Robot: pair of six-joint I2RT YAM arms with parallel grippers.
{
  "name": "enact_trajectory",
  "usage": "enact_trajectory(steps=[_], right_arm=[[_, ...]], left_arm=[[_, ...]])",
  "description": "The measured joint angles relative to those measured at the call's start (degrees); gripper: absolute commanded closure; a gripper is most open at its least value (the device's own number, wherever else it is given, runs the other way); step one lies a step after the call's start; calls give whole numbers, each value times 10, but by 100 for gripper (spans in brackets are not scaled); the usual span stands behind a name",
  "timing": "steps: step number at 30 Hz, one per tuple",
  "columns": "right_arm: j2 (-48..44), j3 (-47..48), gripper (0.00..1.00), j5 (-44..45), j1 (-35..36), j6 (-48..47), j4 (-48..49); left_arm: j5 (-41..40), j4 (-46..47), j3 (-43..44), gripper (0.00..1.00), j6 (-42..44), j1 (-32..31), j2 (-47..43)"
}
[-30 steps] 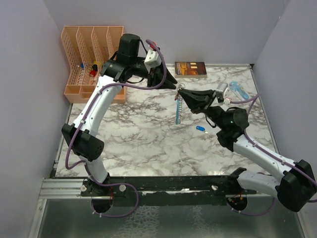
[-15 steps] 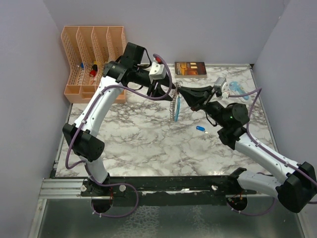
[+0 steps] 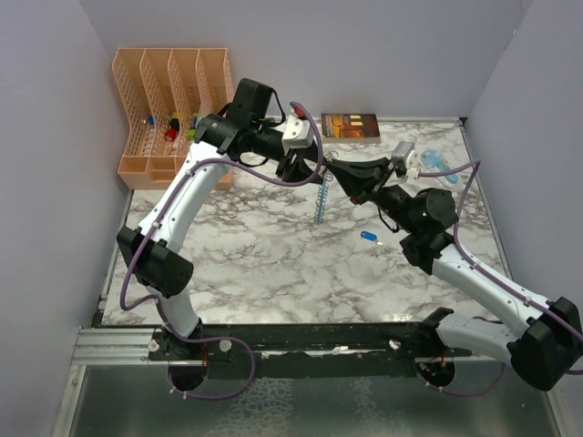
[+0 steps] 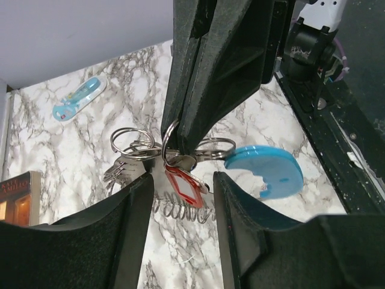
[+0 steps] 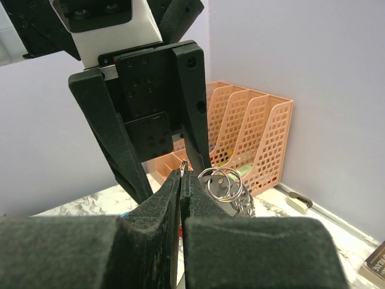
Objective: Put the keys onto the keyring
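Jaws shut, the right gripper [image 5: 181, 180] pinches the keyring [image 4: 129, 141] aloft, red key [image 4: 183, 185] hanging there; left gripper [image 4: 180, 179] gapes empty. Next the red key (at the keyring) wants gripping by the left gripper.

1. You face a robot lab cell: plain panel walls [image 3: 46, 182] box in the marble-print table [image 3: 255, 264].
2. A metal rail [image 3: 109, 344] runs along that table's near edge.
3. An orange file rack [image 3: 164, 82] stands at its far-left corner.

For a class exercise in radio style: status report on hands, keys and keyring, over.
Right hand shut on keyring, held aloft. Left hand open, straddling that pinch. Red key hangs at the ring; blue key loose on table.
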Motion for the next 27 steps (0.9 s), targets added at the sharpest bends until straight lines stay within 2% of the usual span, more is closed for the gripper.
enact_trajectory(steps=[2,6,10,13,27], right_arm=[[0,0,99,0,0,2,-1],[0,0,99,0,0,2,-9],[0,0,99,0,0,2,-24],[-2,0,99,0,0,2,-35],[-10,27,99,11,0,1,-148]], left_arm=[[-6,7,0,64,-6,-3,0],[-16,15,0,69,-12,-3,0],[-20,17,0,85,-17,-4,0],[-24,16,0,100,-16,-4,0],[-71,-54,12,100,63,-5,0]])
